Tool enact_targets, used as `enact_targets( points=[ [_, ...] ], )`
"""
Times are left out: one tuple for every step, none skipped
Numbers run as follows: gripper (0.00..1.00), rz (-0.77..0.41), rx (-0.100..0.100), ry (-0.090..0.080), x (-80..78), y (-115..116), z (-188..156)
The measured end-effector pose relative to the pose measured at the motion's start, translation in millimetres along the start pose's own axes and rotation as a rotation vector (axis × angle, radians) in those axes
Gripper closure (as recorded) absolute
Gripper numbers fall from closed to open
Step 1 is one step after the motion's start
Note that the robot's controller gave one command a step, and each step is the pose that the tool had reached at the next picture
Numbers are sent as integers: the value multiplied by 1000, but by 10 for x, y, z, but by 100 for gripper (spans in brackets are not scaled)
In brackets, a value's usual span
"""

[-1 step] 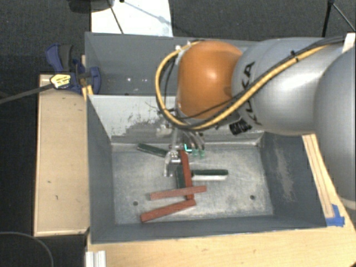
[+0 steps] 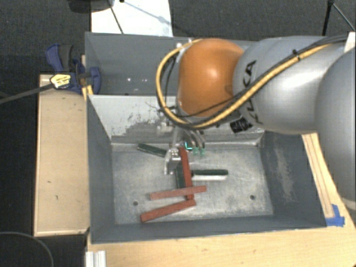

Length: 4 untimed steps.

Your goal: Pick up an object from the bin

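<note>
My gripper (image 2: 174, 163) hangs under the orange dome, low over the middle of the bin floor. Right beside it a red-brown stick (image 2: 186, 170) runs steeply from the gripper down toward the floor, touching or nearly touching it. A dark green stick (image 2: 180, 178) lies along that stick's left side. To the right lies a green and pale stick (image 2: 211, 174). Another dark green stick (image 2: 151, 148) lies to the left of the gripper near the back wall.
Two more red-brown sticks lie nearer the front: one (image 2: 178, 193) crossing under the steep stick's lower end, one (image 2: 168, 210) slanting by the front wall. The arm and its dome cover the bin's back right part.
</note>
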State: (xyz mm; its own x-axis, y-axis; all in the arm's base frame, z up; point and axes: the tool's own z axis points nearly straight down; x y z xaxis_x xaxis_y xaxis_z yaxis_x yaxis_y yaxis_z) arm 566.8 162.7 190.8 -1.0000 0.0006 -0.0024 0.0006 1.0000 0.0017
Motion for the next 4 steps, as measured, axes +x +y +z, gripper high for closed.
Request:
enact_targets(
  points=[
    [0, -42, -1, -5, 497, -90, 458],
    [100, -179, 0, -2, 392, -201, 1169],
    [100, -178, 0, -2, 392, -201, 1169],
    [100, -199, 1, 0, 349, -232, -296]
  ],
)
